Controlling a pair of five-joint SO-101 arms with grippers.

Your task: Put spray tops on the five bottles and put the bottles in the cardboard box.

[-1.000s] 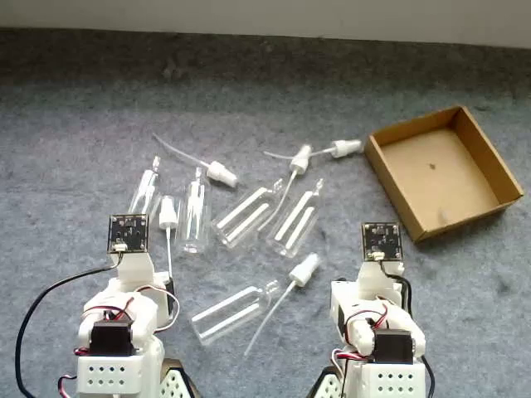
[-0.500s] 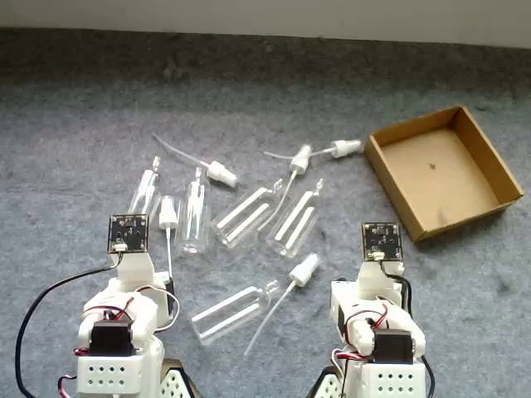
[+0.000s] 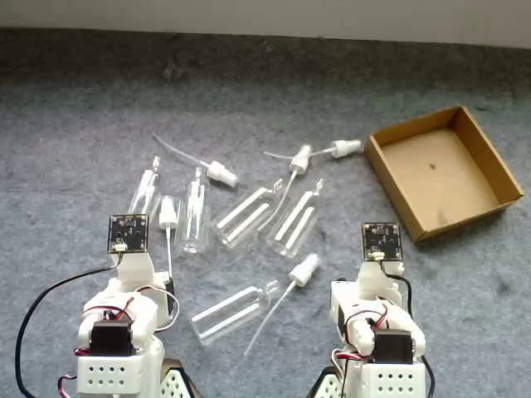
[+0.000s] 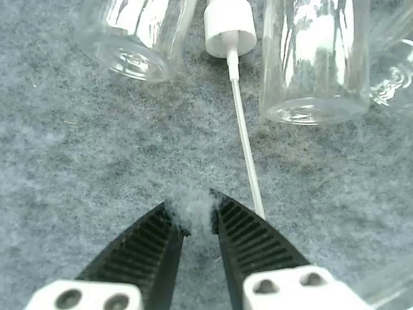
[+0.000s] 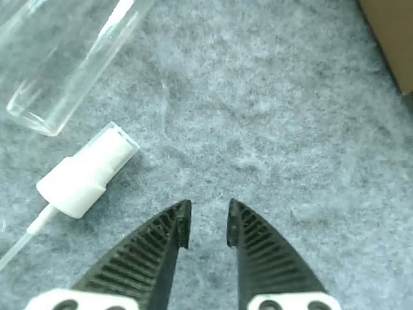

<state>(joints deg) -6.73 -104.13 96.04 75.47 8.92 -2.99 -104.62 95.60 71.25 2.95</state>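
Bottles (image 3: 246, 215), five, clear and uncapped, lying flat about the middle of the desk (image 3: 75, 124): four in a loose row, a fifth (image 3: 232, 311) closer to the near edge, between the left arm (image 3: 124, 332) and the right arm (image 3: 377, 332). Spray tops (image 3: 221, 172), five as well, loose among them with thin tubes trailing. Cardboard box (image 3: 440, 186) toward the desk's right edge, open side up.

Closer detail from the left wrist view: left jaws a little apart, gripping nothing, low over the desk; one spray top (image 4: 229, 22) ahead, tube running back to just beside one jaw tip; round bottle bases (image 4: 129, 39) (image 4: 316, 64) on either side of it.

From the right wrist view: right jaws likewise slightly apart around bare desk; another spray top (image 5: 87, 174) near them, one bottle (image 5: 71, 58) beyond it, and a corner of the box (image 5: 390, 39) off to the side.

Grey and fuzzy all over the desk (felt or carpet, hard to say which). Pale wall (image 3: 265, 15) along the far edge.
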